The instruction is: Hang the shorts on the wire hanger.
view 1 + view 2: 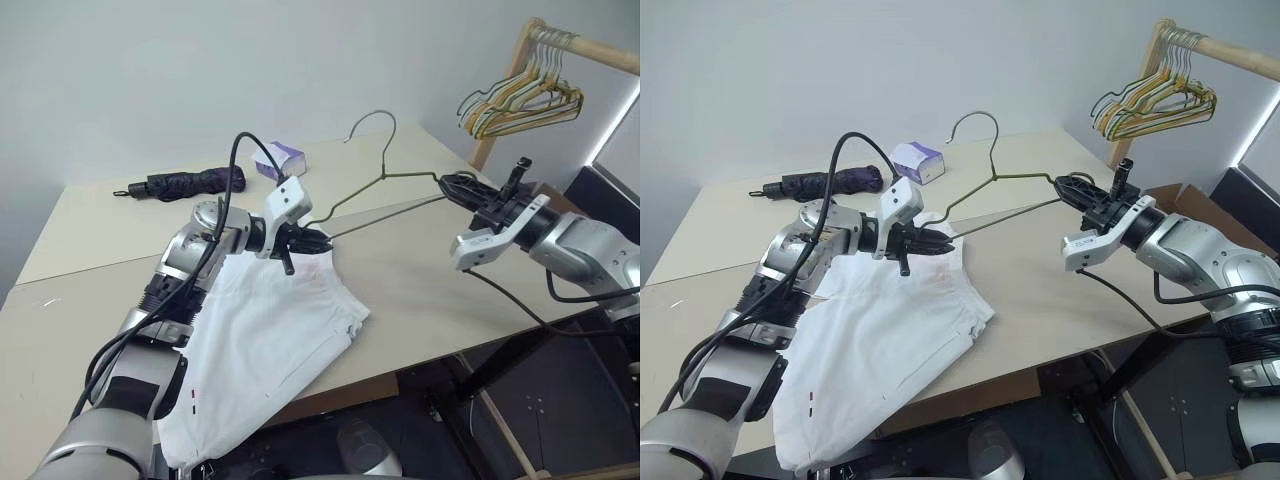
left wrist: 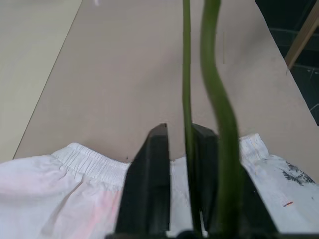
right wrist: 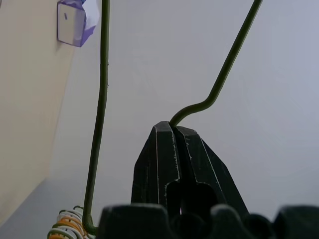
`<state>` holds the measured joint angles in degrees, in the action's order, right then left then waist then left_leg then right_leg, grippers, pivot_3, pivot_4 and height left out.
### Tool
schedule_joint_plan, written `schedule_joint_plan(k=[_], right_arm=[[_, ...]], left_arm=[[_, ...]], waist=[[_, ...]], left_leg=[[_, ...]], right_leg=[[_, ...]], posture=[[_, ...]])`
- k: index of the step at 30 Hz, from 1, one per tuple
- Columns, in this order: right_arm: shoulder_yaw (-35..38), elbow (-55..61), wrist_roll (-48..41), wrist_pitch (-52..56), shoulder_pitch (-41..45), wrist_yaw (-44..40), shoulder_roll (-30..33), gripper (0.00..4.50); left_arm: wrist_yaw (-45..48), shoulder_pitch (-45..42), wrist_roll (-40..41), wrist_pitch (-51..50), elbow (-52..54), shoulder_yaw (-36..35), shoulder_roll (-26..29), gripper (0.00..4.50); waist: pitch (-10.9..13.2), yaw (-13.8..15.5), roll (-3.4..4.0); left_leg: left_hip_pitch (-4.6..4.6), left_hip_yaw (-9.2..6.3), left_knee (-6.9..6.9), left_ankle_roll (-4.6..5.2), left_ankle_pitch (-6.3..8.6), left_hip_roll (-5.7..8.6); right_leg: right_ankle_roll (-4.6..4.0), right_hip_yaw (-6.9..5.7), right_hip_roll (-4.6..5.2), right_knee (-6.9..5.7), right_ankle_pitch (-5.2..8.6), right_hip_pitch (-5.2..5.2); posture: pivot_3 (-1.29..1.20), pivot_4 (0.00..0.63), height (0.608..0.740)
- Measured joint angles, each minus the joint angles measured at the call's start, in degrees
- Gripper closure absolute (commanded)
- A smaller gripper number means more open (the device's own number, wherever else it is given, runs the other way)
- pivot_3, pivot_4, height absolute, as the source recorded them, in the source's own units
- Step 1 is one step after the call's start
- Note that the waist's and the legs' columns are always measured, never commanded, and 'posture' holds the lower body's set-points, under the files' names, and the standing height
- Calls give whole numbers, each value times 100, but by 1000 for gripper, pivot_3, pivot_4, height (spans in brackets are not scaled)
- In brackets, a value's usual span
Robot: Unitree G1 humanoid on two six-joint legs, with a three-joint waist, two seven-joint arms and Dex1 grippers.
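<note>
We hold the wire hanger (image 1: 385, 180) level above the table, left gripper (image 1: 318, 240) and right gripper (image 1: 452, 185) clamped on opposite corners, its long axis spanning mostly over bare table to the right of the shorts (image 1: 265, 335) draped off the table's near edge beneath the left gripper.

The shorts (image 1: 265, 345) are soft white cloth, matt, with a puckered elastic waistband and faint pinkish staining. The wire hanger (image 1: 385, 180) is thin metal wire with a dull greenish-grey coat, smooth along its length. The worktop (image 1: 450, 270) is a smooth matt beige board. The left tool (image 2: 182, 149) and right tool (image 3: 174, 130) have black plastic fingers with a slight sheen and fine ridged edges. The umbrella (image 1: 185, 183) is dark, slightly shiny fabric. The tissue box (image 1: 280, 158) looks like glossy card. The rack (image 1: 520, 70) is pale bare wood
</note>
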<state>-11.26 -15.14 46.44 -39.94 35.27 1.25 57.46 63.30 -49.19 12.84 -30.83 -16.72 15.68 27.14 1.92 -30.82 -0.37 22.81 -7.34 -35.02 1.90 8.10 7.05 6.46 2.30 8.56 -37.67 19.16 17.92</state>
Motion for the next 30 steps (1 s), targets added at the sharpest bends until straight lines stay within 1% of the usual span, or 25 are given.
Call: schedule_joint_plan(k=[5, 8, 9, 10, 14, 15, 18, 20, 21, 22, 23, 24, 25, 26, 27, 29, 30], right_arm=[[15, 35, -23, 7, 0, -34, -3, 4500], [18, 77, -182, 6, -9, -238, -13, 4500], [18, 97, -332, -17, -29, -361, -13, 3986], [25, 130, -607, -82, -71, -550, -13, 3754], [46, 504, -1827, -161, -474, -1527, 43, 2421], [58, 633, -2160, -113, -612, -1811, 110, 2155], [110, 1179, -3241, 288, -1014, -2717, 316, 1135], [243, 1898, -4428, 1155, -1401, -3532, 553, 522], [310, 2095, -4844, 1543, -1484, -3804, 643, 167], [404, 2459, -5617, 2297, -1594, -4177, 848, 40], [513, 2727, -6373, 3066, -1596, -4550, 1040, 40], [653, 2929, -7210, 4018, -1421, -4945, 1263, 40], [746, 2987, -7615, 4539, -1246, -5149, 1361, 40], [814, 3009, -8004, 5156, -935, -5403, 1472, 40], [819, 3016, -8170, 5593, -680, -5609, 1546, 40], [651, 2969, -8165, 6254, -203, -5878, 1548, 40], [435, 2869, -8088, 6594, 113, -6056, 1506, 40]], left_arm=[[30, 1, -3, 0, 0, -27, 7, 4482], [125, 11, -22, 32, 11, -25, 59, 4482], [173, 20, -27, 44, 28, -25, 93, 4500], [235, 40, -38, 45, 59, -24, 153, 4500], [364, 97, -135, 48, 120, -5, 277, 4500], [366, 108, -163, 48, 121, 3, 288, 4500], [350, 130, -256, 31, 120, 32, 348, 4500], [342, 131, -326, -56, 151, 62, 397, 4500], [344, 134, -366, -71, 152, 73, 425, 4500], [362, 149, -377, -71, 195, 102, 461, 4500], [384, 167, -388, -71, 230, 124, 508, 4500], [420, 188, -410, -71, 250, 144, 568, 4500], [454, 195, -427, -71, 264, 156, 608, 4500], [510, 198, -451, -71, 292, 179, 658, 4500], [555, 205, -460, -69, 355, 201, 699, 4500], [673, 219, -485, -49, 468, 241, 786, 4500], [762, 224, -499, -25, 501, 295, 850, 4500]], waist=[[0, 2, 0], [0, 0, 0], [0, 0, 0], [0, -3, 0], [1, 9, -4], [2, 14, -6], [5, 24, -10], [6, 25, -13], [7, 18, -15], [8, 19, -15], [9, 16, -16], [9, 10, -17], [10, 6, -18], [10, 9, -19], [10, 20, -19], [9, 41, -20], [9, 41, -19]], left_leg=[[0, 0, 0, 0, 0, 0], [0, 0, 0, 0, 0, 0], [0, 0, 0, 0, 0, 0], [0, 1, 0, 0, 0, -1], [0, 1, -8, 5, 3, -1], [0, 1, -10, 7, 4, 0], [1, 0, -15, 11, 7, -1], [4, -1, -15, 11, 8, -3], [4, 0, -16, 12, 9, -5], [9, 1, -17, 12, 9, -6], [9, 2, -18, 13, 11, -8], [9, 5, -18, 12, 12, -13], [9, 4, -16, -4, 22, -15], [9, 4, -15, -9, 25, -18], [11, 2, -14, -15, 29, -20], [17, 0, -9, -27, 36, -24], [21, 1, -10, -28, 36, -23]], right_leg=[[0, 0, 0, 0, 0, 0], [0, 0, 0, 0, 0, 0], [0, 0, 0, 0, 0, 0], [0, 0, 0, 1, 0, -1], [1, -4, 0, 4, 0, -12], [1, -5, 1, 5, 0, -14], [2, -9, 2, 6, 1, -17], [3, -9, 2, 6, 1, -14], [3, -9, 2, 5, 1, -13], [3, -8, 4, 4, 1, -10], [3, -7, 5, 4, 1, -8], [2, -8, 5, 5, 1, -8], [2, -9, 4, 7, 1, -7], [2, -9, 4, 7, 1, -4], [2, -9, 4, 7, 1, 5], [2, -7, 6, 9, 1, 32], [2, -5, 10, 7, 1, 37]], posture=[[-490, 0, 740], [-486, 0, 740], [-483, 0, 740], [-483, 0, 740], [-475, 0, 740], [-475, 0, 740], [-474, 0, 740], [-473, 0, 740], [-472, 0, 740], [-472, 0, 740], [-470, 0, 740], [-466, 0, 740], [-465, 0, 740], [-464, 0, 740], [-460, 0, 740], [-456, 0, 740], [-455, 0, 740]])
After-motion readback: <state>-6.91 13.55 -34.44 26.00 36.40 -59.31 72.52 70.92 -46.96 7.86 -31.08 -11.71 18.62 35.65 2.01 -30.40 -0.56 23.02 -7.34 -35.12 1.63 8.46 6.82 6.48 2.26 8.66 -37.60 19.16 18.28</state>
